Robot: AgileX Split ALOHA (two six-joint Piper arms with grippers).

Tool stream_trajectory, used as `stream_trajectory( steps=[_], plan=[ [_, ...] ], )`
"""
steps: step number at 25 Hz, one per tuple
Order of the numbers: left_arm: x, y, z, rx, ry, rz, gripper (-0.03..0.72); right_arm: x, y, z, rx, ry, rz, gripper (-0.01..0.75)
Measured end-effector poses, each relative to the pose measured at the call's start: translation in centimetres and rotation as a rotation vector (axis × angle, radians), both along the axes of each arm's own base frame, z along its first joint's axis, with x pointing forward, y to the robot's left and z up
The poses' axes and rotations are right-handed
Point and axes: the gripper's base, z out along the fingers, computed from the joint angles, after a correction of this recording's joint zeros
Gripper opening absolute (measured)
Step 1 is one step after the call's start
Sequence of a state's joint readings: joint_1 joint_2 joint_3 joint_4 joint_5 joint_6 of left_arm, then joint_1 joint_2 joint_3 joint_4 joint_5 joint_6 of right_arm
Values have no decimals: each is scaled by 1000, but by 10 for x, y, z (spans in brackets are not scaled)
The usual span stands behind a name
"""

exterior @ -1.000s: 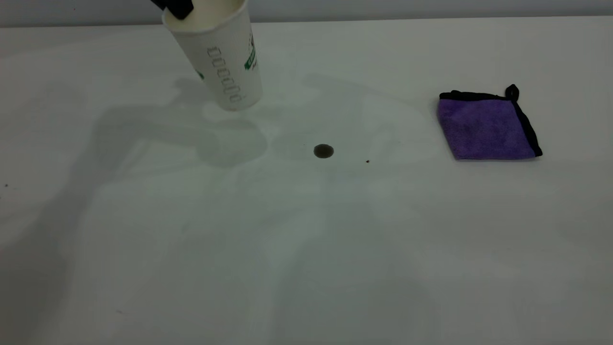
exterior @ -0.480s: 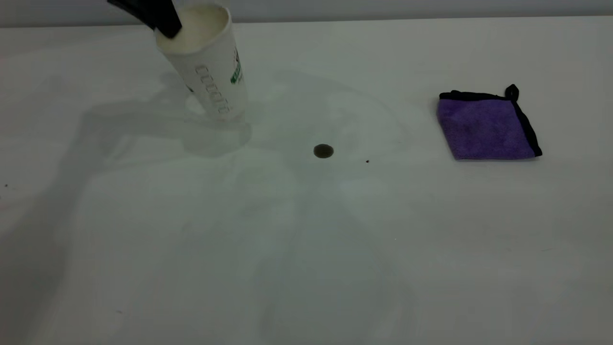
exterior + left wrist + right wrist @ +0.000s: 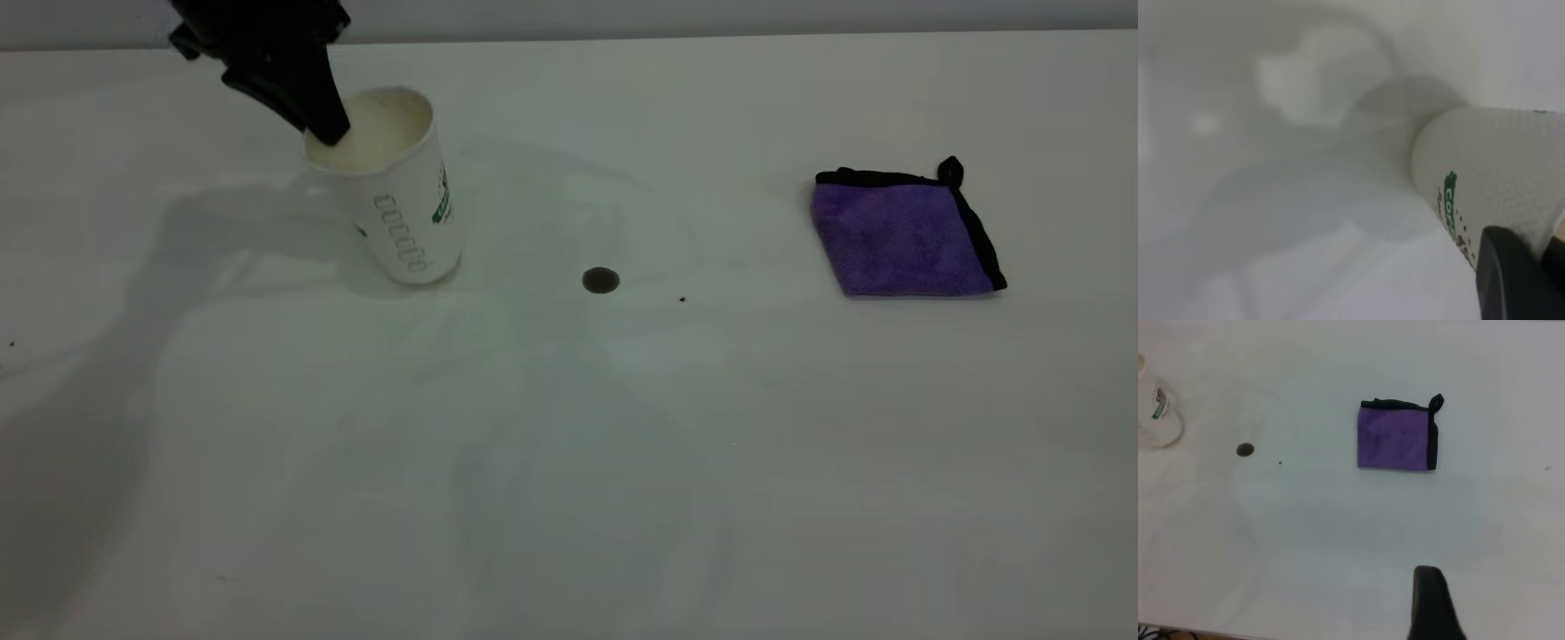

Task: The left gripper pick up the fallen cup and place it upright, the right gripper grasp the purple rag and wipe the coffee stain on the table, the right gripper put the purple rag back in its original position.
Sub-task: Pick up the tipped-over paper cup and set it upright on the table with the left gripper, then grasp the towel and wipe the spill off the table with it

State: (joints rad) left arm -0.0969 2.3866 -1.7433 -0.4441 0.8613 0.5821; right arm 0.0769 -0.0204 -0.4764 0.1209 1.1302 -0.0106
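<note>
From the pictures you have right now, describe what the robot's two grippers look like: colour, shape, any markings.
The left gripper is matte black: a bulky, angular body narrowing to a long tapered finger with a rounded tip. No markings show. Of the right gripper, only one plain black finger with a rounded end appears in its own wrist view; its body is out of view.

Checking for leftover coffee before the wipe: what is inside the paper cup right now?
The cup's inside shows only a cream lining. One black finger of the left end effector reaches over the rim into it. The bottom is hidden by the near wall, so leftover liquid cannot be ruled out.
</note>
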Motion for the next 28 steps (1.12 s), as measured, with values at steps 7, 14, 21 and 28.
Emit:
stream_trajectory(
  steps=[7, 14, 21, 28],
  plan=[
    [0, 0, -1, -3, 4, 2, 100, 0, 0, 0, 0, 0, 0, 524],
    [1, -4, 0, -48, 6, 27, 381, 0, 0, 0, 0, 0, 0, 524],
    [-3, -6, 21, -70, 2, -3, 507, 0, 0, 0, 0, 0, 0, 524],
    [-18, -6, 109, -104, -82, -19, 512, 0, 0, 0, 0, 0, 0, 524]
  ],
)
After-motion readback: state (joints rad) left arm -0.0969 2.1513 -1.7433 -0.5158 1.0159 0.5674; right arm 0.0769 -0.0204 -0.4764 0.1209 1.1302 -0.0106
